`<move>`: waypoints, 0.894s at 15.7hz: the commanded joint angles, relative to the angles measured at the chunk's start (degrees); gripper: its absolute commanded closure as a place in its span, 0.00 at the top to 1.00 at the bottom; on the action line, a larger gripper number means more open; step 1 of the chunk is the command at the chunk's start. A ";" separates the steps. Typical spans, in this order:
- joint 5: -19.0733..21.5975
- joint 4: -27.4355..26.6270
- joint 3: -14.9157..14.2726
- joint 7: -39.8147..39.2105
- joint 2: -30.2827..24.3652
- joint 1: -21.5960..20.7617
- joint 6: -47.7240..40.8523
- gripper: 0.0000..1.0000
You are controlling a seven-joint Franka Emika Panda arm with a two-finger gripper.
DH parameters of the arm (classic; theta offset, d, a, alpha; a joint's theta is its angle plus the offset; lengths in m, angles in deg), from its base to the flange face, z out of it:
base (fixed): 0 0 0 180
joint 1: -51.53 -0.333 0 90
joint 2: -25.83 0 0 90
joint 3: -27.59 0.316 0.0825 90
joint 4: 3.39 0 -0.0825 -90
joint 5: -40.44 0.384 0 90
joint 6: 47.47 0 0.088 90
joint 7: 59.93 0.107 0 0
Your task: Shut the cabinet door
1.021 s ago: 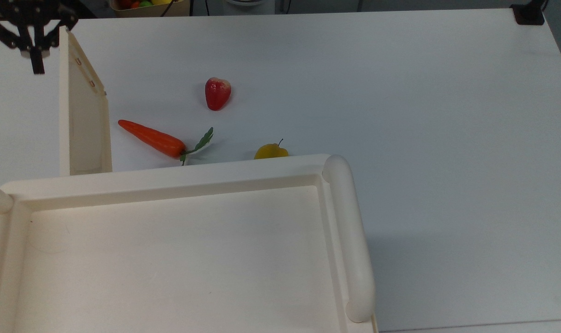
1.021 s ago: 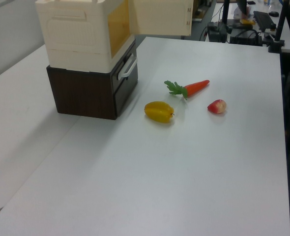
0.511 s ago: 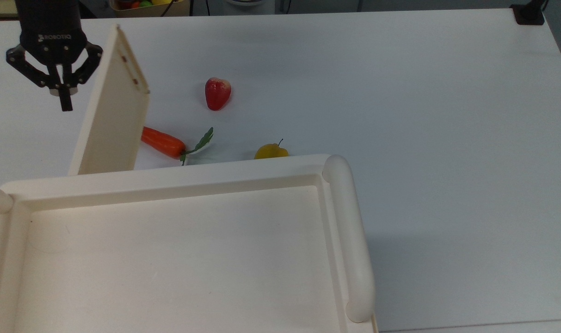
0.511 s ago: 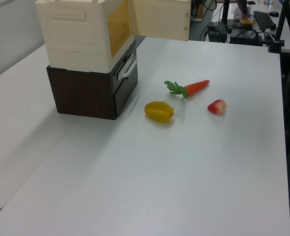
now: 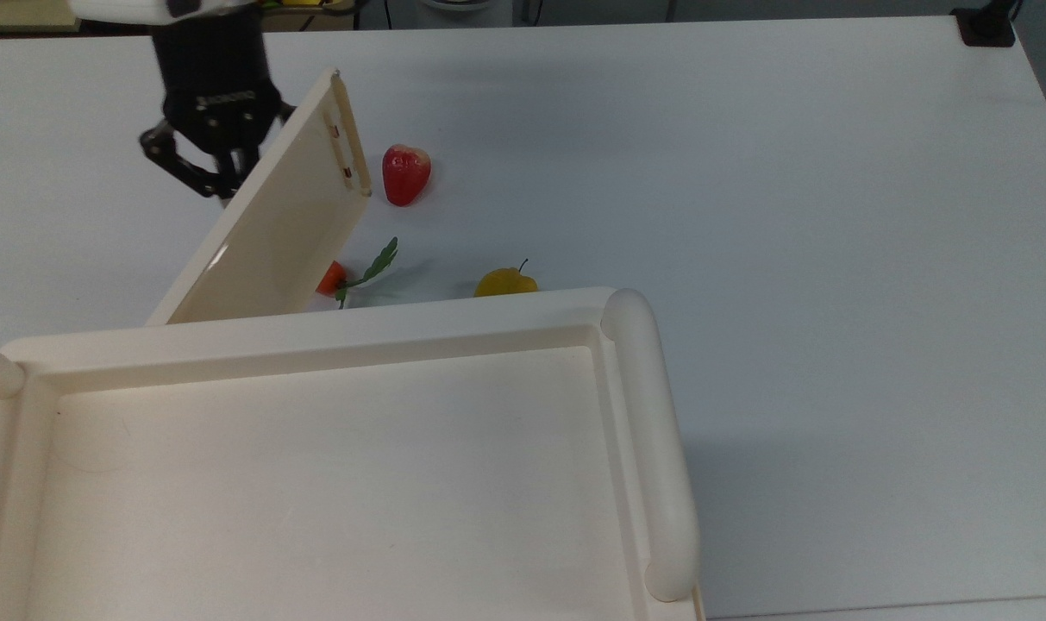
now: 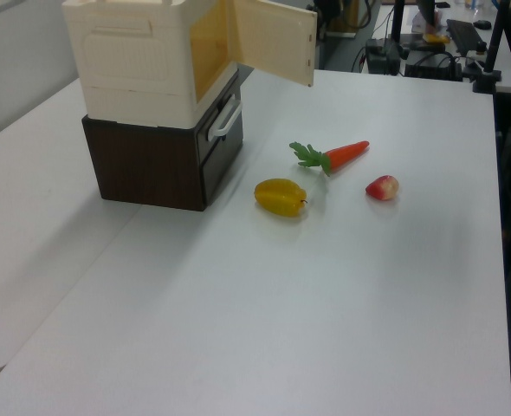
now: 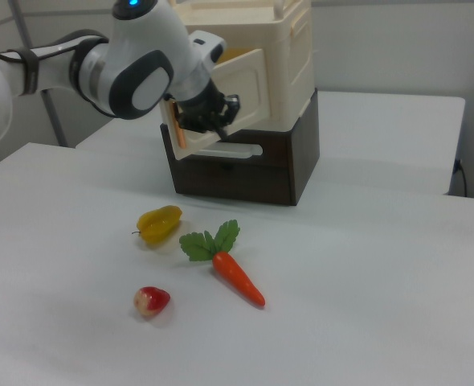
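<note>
The cream cabinet door (image 5: 272,216) stands partly open, hinged at the top view's left and angled across the cabinet front. Its slim handle bar (image 5: 345,138) runs along the free edge. In the left view the cabinet door (image 6: 273,39) swings out from the cream cabinet (image 6: 134,61). My black gripper (image 5: 226,186) is against the door's outer face near the free edge, fingers shut with nothing held. In the right view the gripper (image 7: 209,122) presses on the cabinet door (image 7: 241,80).
On the white table in front of the cabinet lie a carrot (image 6: 346,153), a yellow pepper (image 5: 505,281) and a red strawberry-like fruit (image 5: 405,172). The door hides most of the carrot (image 5: 330,278) in the top view. The cabinet sits on a dark brown drawer base (image 6: 152,165).
The arm has moved toward the top view's right, staying against the door. The door has swung from nearly straight out to a slant over the carrot.
</note>
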 commanded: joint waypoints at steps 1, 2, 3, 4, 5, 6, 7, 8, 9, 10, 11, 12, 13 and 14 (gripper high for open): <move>2.14 -0.07 0.86 3.26 0.16 -1.55 1.26 0.00; 2.32 0.02 1.21 4.14 0.52 -1.73 2.04 0.00; 2.50 -0.07 1.82 5.63 0.87 -1.91 4.31 0.00; 2.85 0.02 2.96 8.17 1.65 -1.91 7.47 0.00; 2.85 0.10 4.02 10.72 2.62 -1.91 10.63 0.00; 2.76 0.19 4.81 12.92 3.59 -1.91 13.71 0.00; 2.59 0.28 6.12 15.38 5.25 -2.08 17.74 0.00; 2.32 0.37 6.92 16.53 6.05 -2.52 20.39 0.00; 2.32 0.80 7.27 17.15 7.01 -2.87 22.59 0.00; 2.67 1.50 7.71 18.12 7.89 -3.05 23.92 0.00; 2.59 2.38 8.24 19.43 8.77 -3.14 24.28 0.00; 2.59 3.70 8.51 21.01 9.74 -3.14 24.46 0.00; 2.32 4.84 8.86 22.68 10.62 -3.14 24.46 0.00; 2.06 5.81 9.21 23.91 11.50 -3.14 24.46 0.00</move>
